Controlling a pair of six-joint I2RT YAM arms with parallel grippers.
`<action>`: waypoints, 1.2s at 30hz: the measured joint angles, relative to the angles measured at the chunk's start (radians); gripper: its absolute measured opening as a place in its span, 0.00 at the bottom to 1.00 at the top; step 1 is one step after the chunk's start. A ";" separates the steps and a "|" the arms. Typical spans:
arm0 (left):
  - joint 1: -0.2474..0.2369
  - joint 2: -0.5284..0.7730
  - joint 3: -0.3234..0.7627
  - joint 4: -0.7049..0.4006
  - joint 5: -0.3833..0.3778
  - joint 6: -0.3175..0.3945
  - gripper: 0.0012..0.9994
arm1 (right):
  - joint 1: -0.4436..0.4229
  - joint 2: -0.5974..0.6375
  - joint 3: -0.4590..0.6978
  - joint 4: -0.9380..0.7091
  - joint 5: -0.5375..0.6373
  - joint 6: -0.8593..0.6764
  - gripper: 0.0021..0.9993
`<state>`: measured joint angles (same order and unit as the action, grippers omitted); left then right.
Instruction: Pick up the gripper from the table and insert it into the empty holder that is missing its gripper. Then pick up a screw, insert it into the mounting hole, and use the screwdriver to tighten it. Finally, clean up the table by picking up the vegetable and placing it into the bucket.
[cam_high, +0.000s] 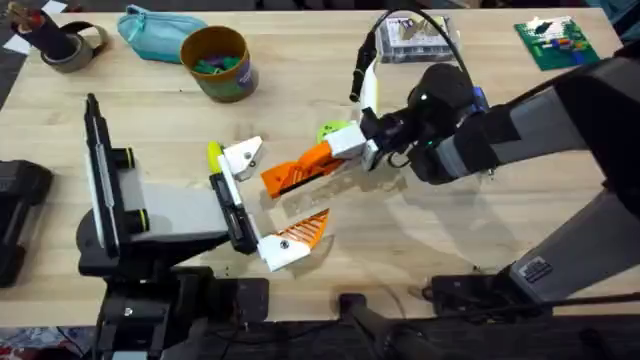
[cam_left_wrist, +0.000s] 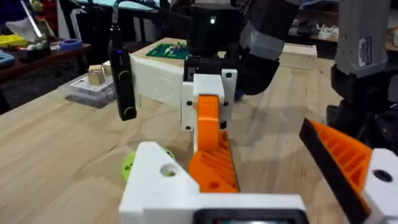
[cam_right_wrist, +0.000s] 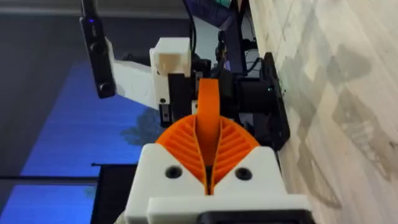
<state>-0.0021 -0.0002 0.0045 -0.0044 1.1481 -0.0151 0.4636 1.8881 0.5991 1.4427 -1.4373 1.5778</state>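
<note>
My right gripper (cam_high: 348, 148) is shut on the gripper (cam_high: 298, 172), an orange ribbed wedge, and holds it level well above the table. The wedge's free end lies beside the holder (cam_high: 243, 157), a white bracket. From the left wrist the wedge (cam_left_wrist: 210, 146) reaches down to the holder (cam_left_wrist: 163, 179). My right pads (cam_right_wrist: 231, 144) clamp it. My left gripper (cam_high: 285, 197) stands open, with one orange finger (cam_high: 300, 235). A small green disc with holes lies by my right gripper. The bucket (cam_high: 215, 62) stands far back. The screwdriver is hidden.
A teal pouch (cam_high: 155, 35) and a tape roll (cam_high: 70, 45) lie at the back left. A clear parts box (cam_high: 415, 38) with a black cable sits back centre. A green board (cam_high: 555, 42) is at the back right. The right arm spans the table's right side.
</note>
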 joint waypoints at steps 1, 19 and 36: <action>0.000 0.000 0.000 0.000 0.000 0.000 0.98 | -0.006 0.000 0.000 0.001 -0.008 0.000 0.02; 0.000 0.000 0.000 -0.090 -0.014 -0.001 0.98 | -0.030 0.000 -0.053 0.104 -0.038 0.038 0.02; 0.000 0.000 0.000 -0.104 -0.019 0.000 0.98 | -0.030 0.000 -0.053 0.103 -0.038 0.042 0.02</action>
<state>-0.0021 0.0002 0.0049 -0.1085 1.1294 -0.0154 0.4335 1.8878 0.5461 1.5459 -1.4757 1.6196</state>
